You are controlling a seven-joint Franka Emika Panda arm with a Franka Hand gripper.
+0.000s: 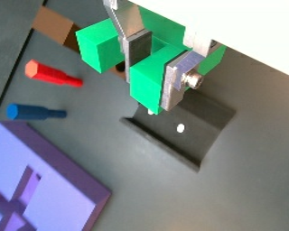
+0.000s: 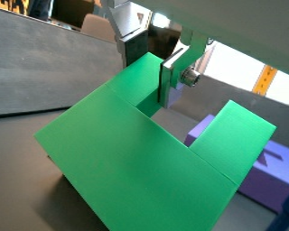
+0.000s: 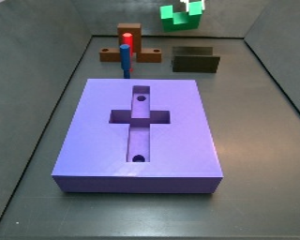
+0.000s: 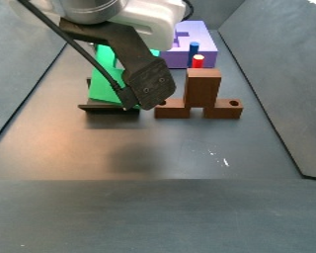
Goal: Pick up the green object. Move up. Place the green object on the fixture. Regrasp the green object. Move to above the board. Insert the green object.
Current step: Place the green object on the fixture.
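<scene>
Above the dark grey counter [image 3: 259, 141], the pincer [image 1: 150, 65] hangs in the air with its flat silver plates closed on the green object [image 1: 144, 63]; in a side view that piece [image 3: 183, 11] sits high at the back, over the fixture [image 3: 197, 60].

Left to right in that side view:
- Orange-brown stand [image 3: 131, 43]: blocky, matt, at the back. Red peg [image 3: 127, 39] and blue cylinder [image 3: 124, 57] stand upright at it; whether they sit in it or just in front is hard to tell from here.
- Board [image 3: 140, 131]: thick purple slab, smooth top, cross-shaped slot in the middle, one round hole at either end of the slot. Fills the centre of the counter, nearer the camera than the stand.
- Fixture: low, dark olive-brown block, just right of the stand, apart from the board.

Green object: bright, glossy, hard-edged plastic, stepped with a notch. In a wrist view it [image 2: 147, 153] nearly fills the frame, a silver finger [image 2: 177, 77] pressed on its edge.

Surface: flat matt grey, ringed by low grey walls [image 3: 40, 84].

In a side view the arm and pincer [image 4: 145, 84] stand in front of the green object [image 4: 125, 69], hiding most of it, with the fixture [image 4: 108, 107] below.
</scene>
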